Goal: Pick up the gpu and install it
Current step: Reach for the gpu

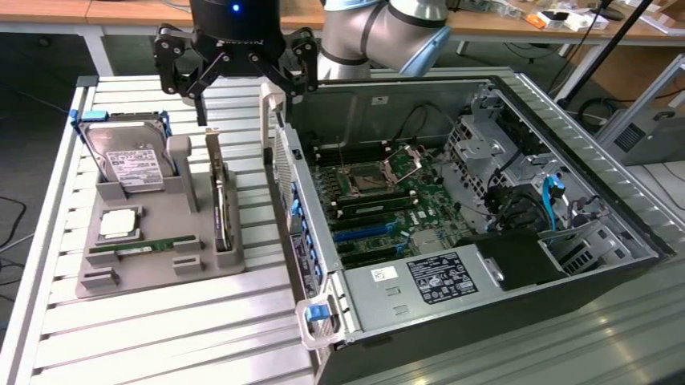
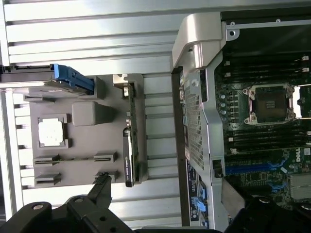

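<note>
Grey tray point(image 1: 150, 269), gpu point(image 1: 220, 210) standing on edge in its slot.
We see the black gripper point(image 1: 236, 87) hanging above the table near the tray, jaws spread wide and empty, gpu just beside the open computer case point(image 1: 364, 104).

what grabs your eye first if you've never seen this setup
The open grey metal computer case lying on its side at the exterior view's right stands out first, its green motherboard exposed. On the exterior view's left a grey moulded holder carries parts, among them the thin dark gpu card with its silvery bracket, standing on edge. The black tool hangs open above the holder's far end, beside the case.
</note>
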Robot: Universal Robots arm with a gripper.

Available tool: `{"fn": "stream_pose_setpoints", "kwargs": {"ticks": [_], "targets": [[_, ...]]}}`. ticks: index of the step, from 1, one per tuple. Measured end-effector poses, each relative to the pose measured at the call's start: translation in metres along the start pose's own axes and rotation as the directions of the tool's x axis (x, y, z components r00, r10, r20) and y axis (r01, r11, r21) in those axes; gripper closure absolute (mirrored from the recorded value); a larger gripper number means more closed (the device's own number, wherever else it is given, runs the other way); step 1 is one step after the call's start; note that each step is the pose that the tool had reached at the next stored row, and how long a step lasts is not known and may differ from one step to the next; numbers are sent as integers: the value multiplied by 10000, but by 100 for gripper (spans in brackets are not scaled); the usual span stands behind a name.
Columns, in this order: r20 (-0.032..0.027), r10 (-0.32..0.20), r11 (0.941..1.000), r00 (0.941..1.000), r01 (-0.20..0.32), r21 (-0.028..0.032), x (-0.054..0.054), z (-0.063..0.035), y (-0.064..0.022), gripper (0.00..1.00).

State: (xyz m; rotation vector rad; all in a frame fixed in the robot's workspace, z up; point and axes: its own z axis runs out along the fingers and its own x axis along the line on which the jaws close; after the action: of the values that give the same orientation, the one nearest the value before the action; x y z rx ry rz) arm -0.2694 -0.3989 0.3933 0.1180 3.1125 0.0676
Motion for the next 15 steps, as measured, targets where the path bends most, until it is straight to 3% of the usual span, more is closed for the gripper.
{"fn": "stream_pose_setpoints", "kwargs": {"ticks": [15], "targets": [[0, 0, 10000, 10000, 0, 0, 177, -5, -13, 1]]}}
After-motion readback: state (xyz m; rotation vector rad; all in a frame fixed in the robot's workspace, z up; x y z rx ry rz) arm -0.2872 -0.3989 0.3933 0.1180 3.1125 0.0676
